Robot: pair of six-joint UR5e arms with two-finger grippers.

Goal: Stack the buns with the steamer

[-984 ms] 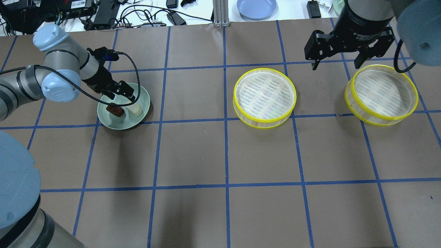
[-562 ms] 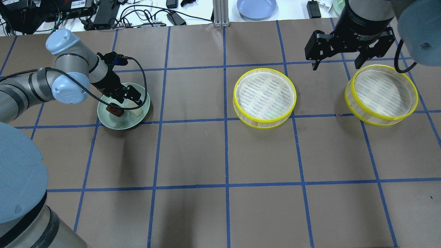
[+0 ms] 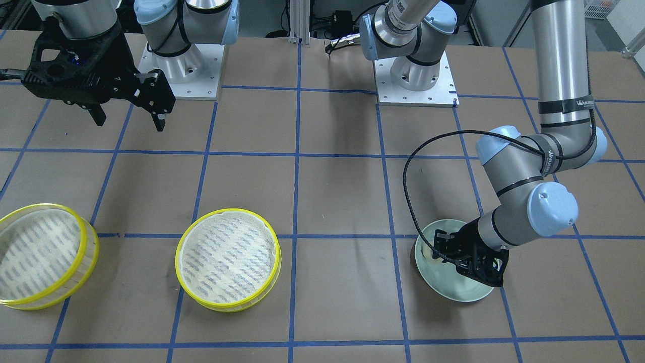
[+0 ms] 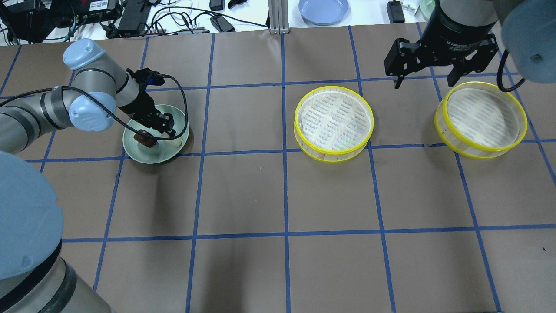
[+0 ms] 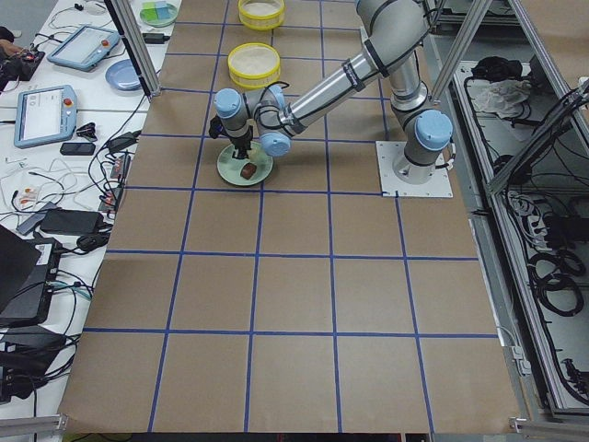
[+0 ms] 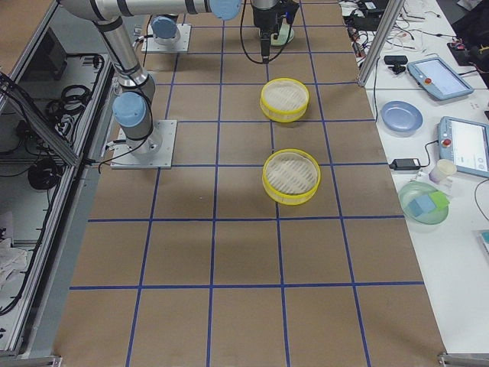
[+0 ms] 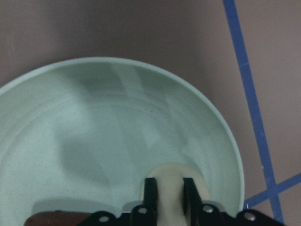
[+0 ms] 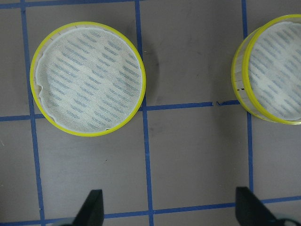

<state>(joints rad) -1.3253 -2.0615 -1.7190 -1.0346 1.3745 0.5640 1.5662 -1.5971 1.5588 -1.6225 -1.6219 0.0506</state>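
A pale green bowl [image 4: 130, 150] holds both buns. The dark reddish-brown bun [image 4: 145, 139] lies at its left. The cream-white bun [image 4: 174, 140] lies at its right. My left gripper [image 4: 167, 130] reaches down into the bowl. In the left wrist view its fingers [image 7: 150, 190] are closed against the cream-white bun [image 7: 169, 181]. Two yellow-rimmed steamer trays, the middle one [image 4: 333, 124] and the right one [image 4: 481, 117], stand empty. My right gripper [image 4: 423, 81] is open and empty, hovering behind the right tray.
A blue plate [image 4: 323, 9] and cables with power bricks [image 4: 130, 17] lie on the white bench beyond the table's far edge. Blue tape lines grid the brown table [image 4: 282, 195].
My left gripper has moved right and down into the bowl, onto the cream-white bun, and its fingers have closed on it. The right arm has not moved.
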